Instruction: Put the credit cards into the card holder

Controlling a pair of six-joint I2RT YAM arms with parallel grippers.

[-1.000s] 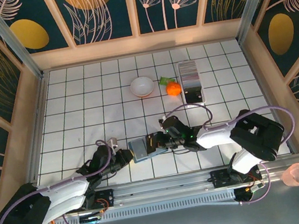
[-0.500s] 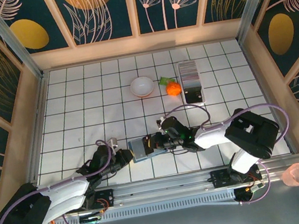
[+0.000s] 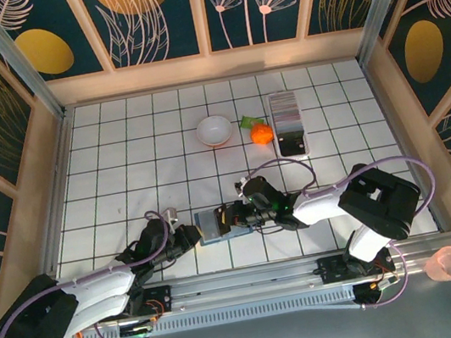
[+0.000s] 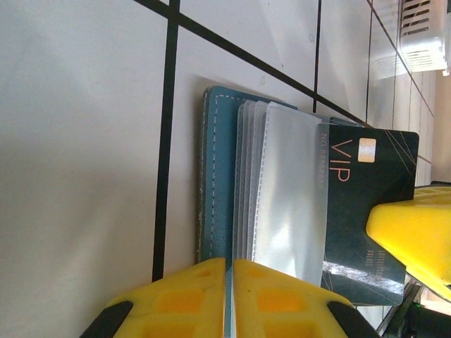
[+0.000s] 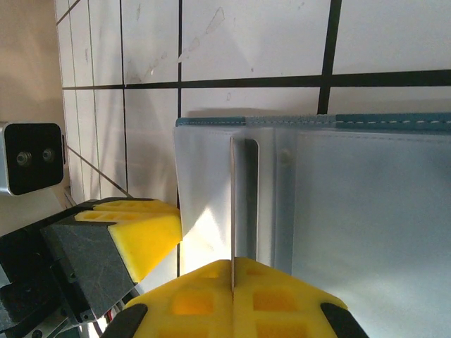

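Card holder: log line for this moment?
left claw: shut on card holder | right claw: shut on VIP card | status: card partly tucked in

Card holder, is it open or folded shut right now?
Open: the card holder lies spread flat, its clear sleeves exposed, and a dark VIP card sits partly under one sleeve.

1. The right gripper has slid a little to the left, closer in over the holder.
2. The dark card pinched in it has gone along and now reaches further into the sleeve on the holder's left half.
3. The right arm has swung its elbow left, toward the holder, and its cable has drawn in with it.
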